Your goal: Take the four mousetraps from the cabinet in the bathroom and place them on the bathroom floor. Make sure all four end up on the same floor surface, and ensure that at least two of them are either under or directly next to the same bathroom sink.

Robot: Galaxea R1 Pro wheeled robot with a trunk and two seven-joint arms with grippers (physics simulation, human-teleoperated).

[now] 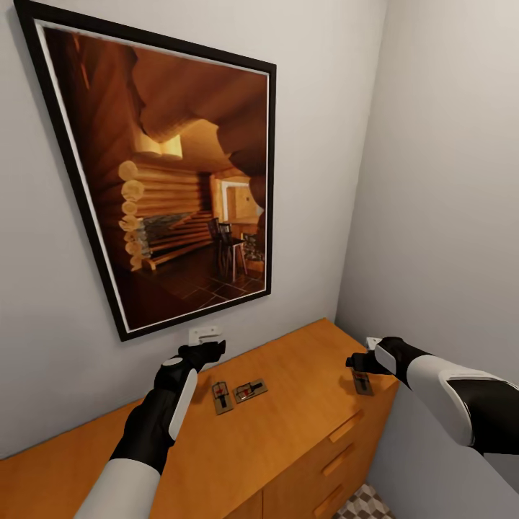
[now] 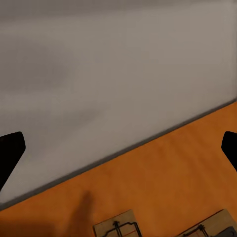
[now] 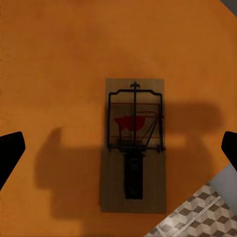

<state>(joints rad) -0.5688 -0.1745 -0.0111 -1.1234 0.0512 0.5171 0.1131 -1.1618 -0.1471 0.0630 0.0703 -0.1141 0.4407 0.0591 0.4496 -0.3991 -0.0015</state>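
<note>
the waist-high orange-brown wooden cabinet (image 1: 288,404) with a flat top and bar-handled drawers is standing against a pale grey wall, under a large black-framed picture of a log cabin interior (image 1: 173,180). three small flat tan-brown mousetraps with dark wire and a red mark are lying on its top. two of them are sitting side by side near the middle: one (image 1: 222,396) just beside the other (image 1: 249,391), and whether their corners are touching i cannot tell.

the left claw (image 1: 209,351) is hovering above the cabinet top close to the wall. the pair of mousetraps is lying a little nearer the front edge than this claw and slightly to its right, not between its fingers. in the left wrist view the dark fingertips (image 2: 11,153) are sitting far apart at both edges, so this claw is spread wide with nothing in it.

the third mousetrap (image 1: 362,383) is lying near the cabinet's right front corner. the right claw (image 1: 358,362) is hanging directly over it. in the right wrist view this mousetrap (image 3: 134,144) is lying flat and centred between the two widely parted fingertips (image 3: 10,155), not touched by either; the claw is apart and empty. past the corner, the cube-patterned bathroom floor (image 3: 197,217) is showing below.
</note>
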